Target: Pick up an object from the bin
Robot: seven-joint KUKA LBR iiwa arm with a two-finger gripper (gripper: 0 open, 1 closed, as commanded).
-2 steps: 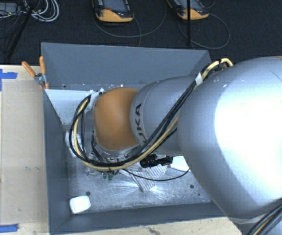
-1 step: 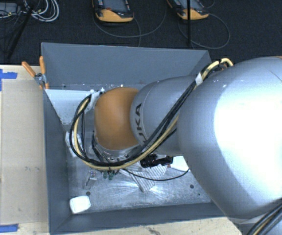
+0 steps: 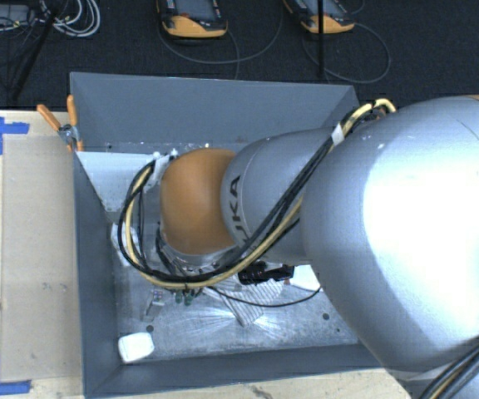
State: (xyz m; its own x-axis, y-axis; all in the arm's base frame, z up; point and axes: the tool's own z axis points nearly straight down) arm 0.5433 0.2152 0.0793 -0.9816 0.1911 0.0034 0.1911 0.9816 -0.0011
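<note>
Hand (image 3: pixel 180 294) is seen low in the bin (image 3: pixel 98 306), left of the floor's middle, tucked beneath the orange cover (image 3: pixel 191 198) on the wrist. Most of it is masked by that cover and by the looped cables (image 3: pixel 128 231). Whether it is open or closed cannot be told, and nothing can be made out in its grasp.

Nearest on one side, a small white block (image 3: pixel 135 347) is picked out in the bin's near left corner, close against the front wall. Its long axis is laid roughly across the view, left to right, with the right end tipped slightly towards the far wall. It is placed nearer the camera than the hand and to the hand's left in the view, clearly apart from it, with bare grey floor between the two.

On the other side, a flat grey striped piece (image 3: pixel 246 307) is spotted just right of the hand in the view. It is spread on the floor, its long axis slanted from upper left to lower right. Its far end is covered by the silver arm (image 3: pixel 406 223). Further right, a white scrap (image 3: pixel 308 279) is glimpsed at the arm's edge, partly hidden, so its direction cannot be judged.
</note>
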